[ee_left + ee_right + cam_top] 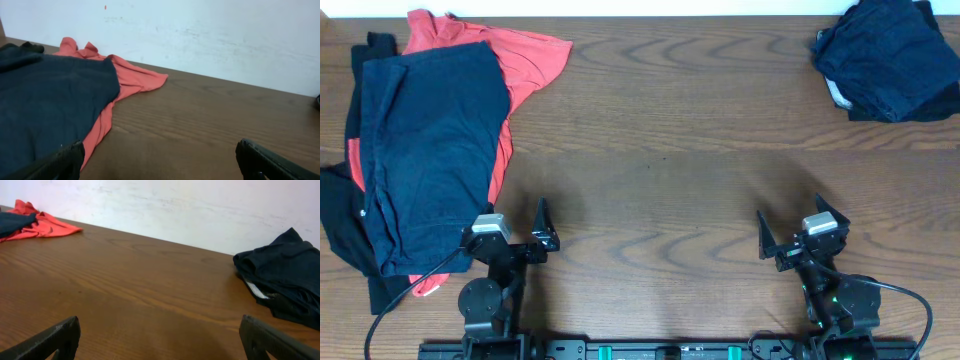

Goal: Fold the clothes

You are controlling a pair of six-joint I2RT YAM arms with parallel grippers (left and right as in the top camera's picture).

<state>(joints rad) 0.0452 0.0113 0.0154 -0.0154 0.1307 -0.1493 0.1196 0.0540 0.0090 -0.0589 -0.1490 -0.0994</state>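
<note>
A pile of clothes lies at the table's left: a large navy garment [430,150] on top of a coral-red shirt [525,60], with black pieces [340,225] under its left edge. In the left wrist view the navy garment [45,100] and the red shirt [135,77] lie ahead on the left. A second heap of dark navy clothes [890,60] sits at the far right corner, also in the right wrist view [285,277]. My left gripper [515,232] is open and empty beside the pile's near right corner. My right gripper [803,232] is open and empty near the front edge.
The wooden table [670,150] runs between the two piles. A white wall [200,30] stands behind the far edge. Both arm bases and cables sit at the front edge.
</note>
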